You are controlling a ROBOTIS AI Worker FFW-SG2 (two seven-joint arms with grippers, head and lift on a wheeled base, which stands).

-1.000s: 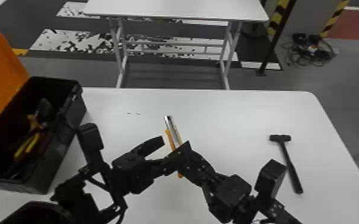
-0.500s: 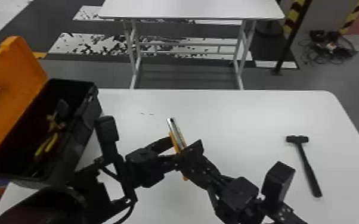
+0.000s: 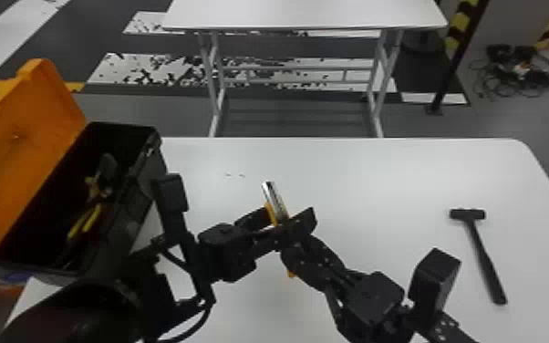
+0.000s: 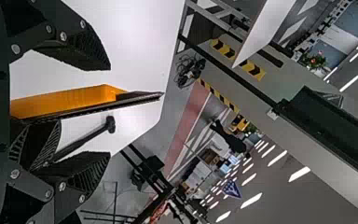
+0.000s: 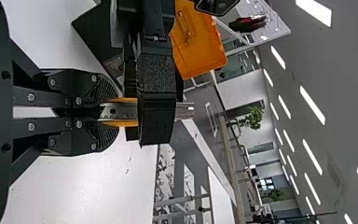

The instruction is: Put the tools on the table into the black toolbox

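The black toolbox (image 3: 139, 200) stands at the desk's (image 3: 401, 182) left edge, its orange lid (image 3: 27, 155) raised on the outer side and yellow-handled pliers (image 3: 87, 221) inside. Its near wall is just beside the left arm. A black hammer (image 3: 482, 253) lies near the right edge, head toward the far edge; white desktop runs between it and the arms, and up to the far edge. Between these, over mid-desk, the right gripper (image 3: 289, 255) is clamped on an orange-and-silver tool (image 3: 275, 203), while the left gripper (image 3: 289, 213) stands spread around it. Compared with the earlier frames, the tool and right gripper have shifted slightly toward the toolbox.
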